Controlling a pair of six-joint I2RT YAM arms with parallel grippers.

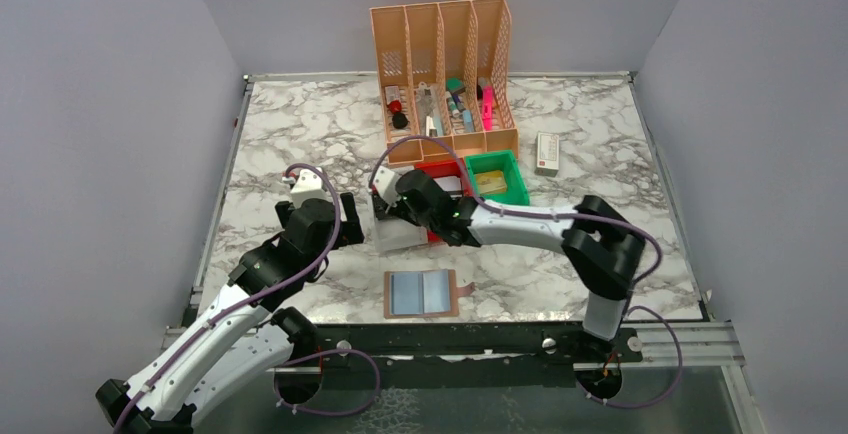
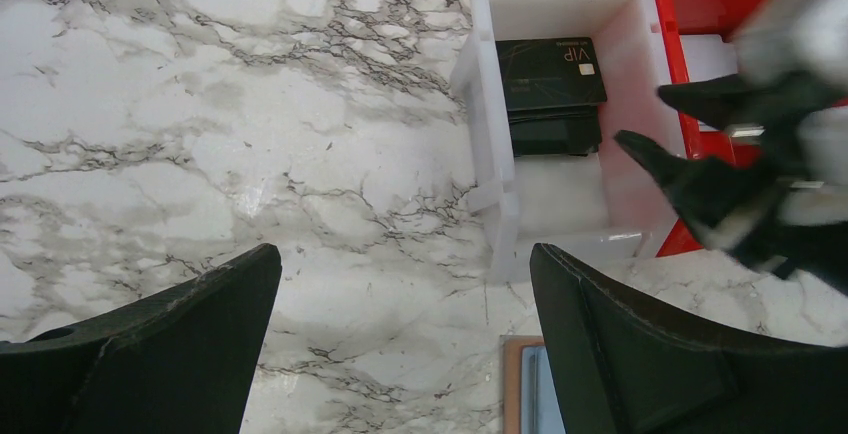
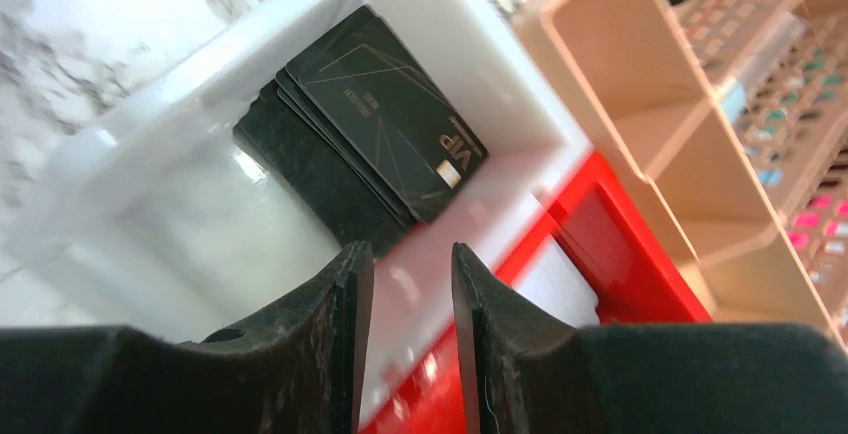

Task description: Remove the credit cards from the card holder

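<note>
The right tool (image 3: pixel 408 254) is hanging slightly parted and empty over the white bin (image 3: pixel 150 154), where dark credit cards (image 3: pixel 385 114) are lying stacked. The left tool (image 2: pixel 405 254) is gaping wide above the desk (image 2: pixel 200 104). The card holder (image 1: pixel 455 296) is showing bluish sleeves; the cards are thin, stiff, slick, likely needing an edge pinch.

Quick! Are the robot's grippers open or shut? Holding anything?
Left gripper: wide open, empty.
Right gripper: slightly open, empty, by the white bin.
</note>
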